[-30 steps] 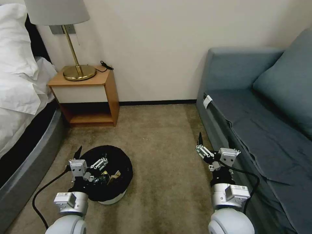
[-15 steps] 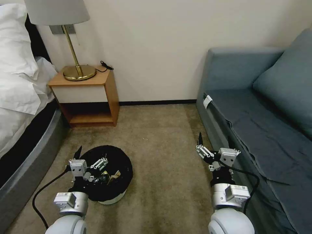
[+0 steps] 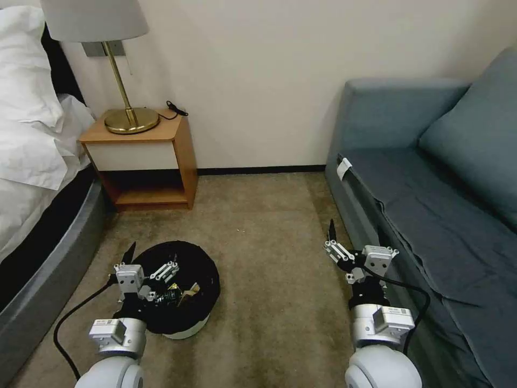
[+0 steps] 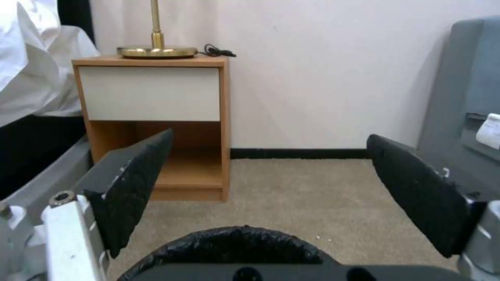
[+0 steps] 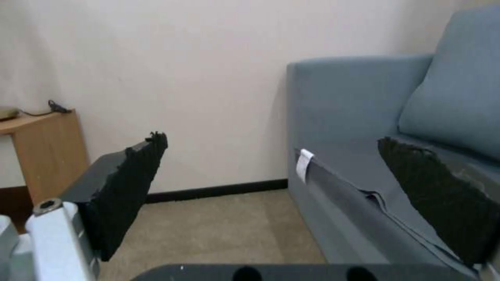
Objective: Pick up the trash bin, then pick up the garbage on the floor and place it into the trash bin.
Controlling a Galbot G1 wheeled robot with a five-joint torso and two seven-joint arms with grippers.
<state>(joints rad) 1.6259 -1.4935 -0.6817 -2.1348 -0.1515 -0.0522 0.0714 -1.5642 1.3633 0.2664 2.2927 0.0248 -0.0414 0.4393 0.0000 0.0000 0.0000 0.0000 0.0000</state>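
Tools both spread: left tool [image 3: 148, 261] over trash bin [image 3: 186, 323], right tool [image 3: 350, 242] beside sofa [image 3: 431, 215].

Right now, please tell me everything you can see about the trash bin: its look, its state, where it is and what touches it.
The trash bin is small, round and white, lined with a crinkly black plastic bag folded over its rim. It stands upright on the beige carpet, between the bed and the sofa, nearer than the nightstand. Some litter pieces lie inside. The left tool, open, hangs over its near-left rim; whether it touches the bag I cannot tell.
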